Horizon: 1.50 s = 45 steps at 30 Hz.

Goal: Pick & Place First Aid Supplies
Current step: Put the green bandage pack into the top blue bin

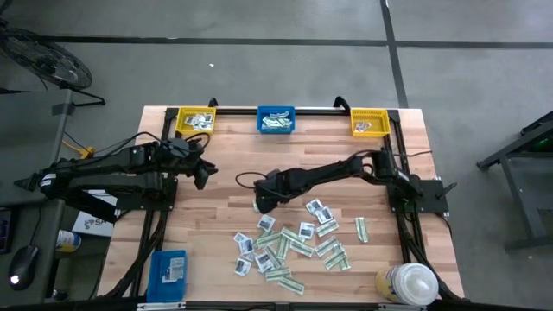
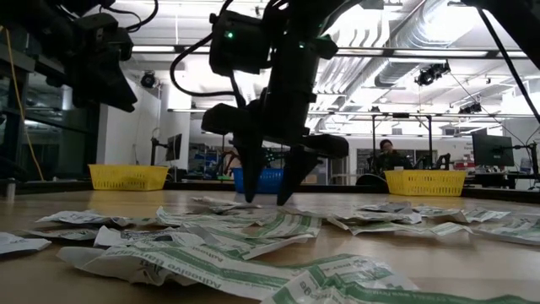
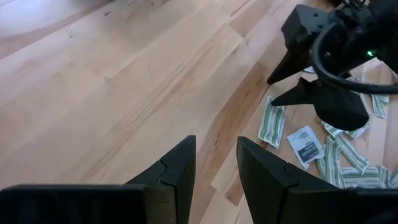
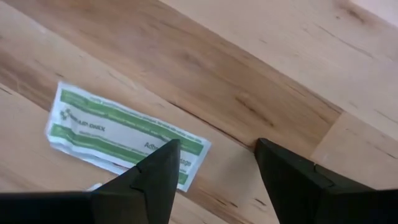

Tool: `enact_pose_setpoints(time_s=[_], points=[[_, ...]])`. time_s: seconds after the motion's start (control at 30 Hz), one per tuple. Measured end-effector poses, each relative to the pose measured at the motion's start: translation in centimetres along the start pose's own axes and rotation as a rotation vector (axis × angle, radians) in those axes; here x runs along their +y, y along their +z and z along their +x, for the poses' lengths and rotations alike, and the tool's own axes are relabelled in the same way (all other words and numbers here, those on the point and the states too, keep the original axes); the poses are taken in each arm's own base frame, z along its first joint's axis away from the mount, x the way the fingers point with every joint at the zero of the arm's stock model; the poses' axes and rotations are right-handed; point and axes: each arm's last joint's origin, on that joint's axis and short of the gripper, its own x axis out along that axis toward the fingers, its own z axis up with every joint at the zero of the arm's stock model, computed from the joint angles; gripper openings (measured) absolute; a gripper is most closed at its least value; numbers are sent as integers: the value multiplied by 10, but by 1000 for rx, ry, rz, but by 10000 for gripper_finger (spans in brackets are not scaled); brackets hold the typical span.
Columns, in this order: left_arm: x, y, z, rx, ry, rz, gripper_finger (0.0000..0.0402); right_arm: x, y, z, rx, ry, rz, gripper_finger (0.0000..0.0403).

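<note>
The first aid supplies point(image 1: 298, 246) lie flat and scattered on the near middle of the wooden table: small white square packets and narrow green-and-white strips. My right gripper point(image 1: 262, 205) points down at the pile's far left corner, open and low over the table point(image 2: 268, 201). One green-and-white strip point(image 4: 124, 134) lies flat on the wood there, and one finger point(image 4: 158, 168) stands over its end; I cannot tell whether it touches. My left gripper point(image 1: 200, 177) hovers open and empty over the far left of the table point(image 3: 214, 146).
Two yellow bins point(image 1: 195, 120) point(image 1: 369, 123) and a blue bin point(image 1: 276, 120) stand along the far edge. Another blue bin point(image 1: 168, 269) sits at the near left, a white-capped bottle point(image 1: 406, 283) at the near right. Bare wood lies between the pile and the far bins.
</note>
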Motion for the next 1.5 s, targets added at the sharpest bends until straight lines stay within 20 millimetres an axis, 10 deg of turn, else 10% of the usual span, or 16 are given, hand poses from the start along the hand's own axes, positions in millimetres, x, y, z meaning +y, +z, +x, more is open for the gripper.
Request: enact_pose_setpoints(time_s=[1.5], points=[[1,-2,0,26,13,-5,117,-8,-15,-3,132,-92,-146,3]])
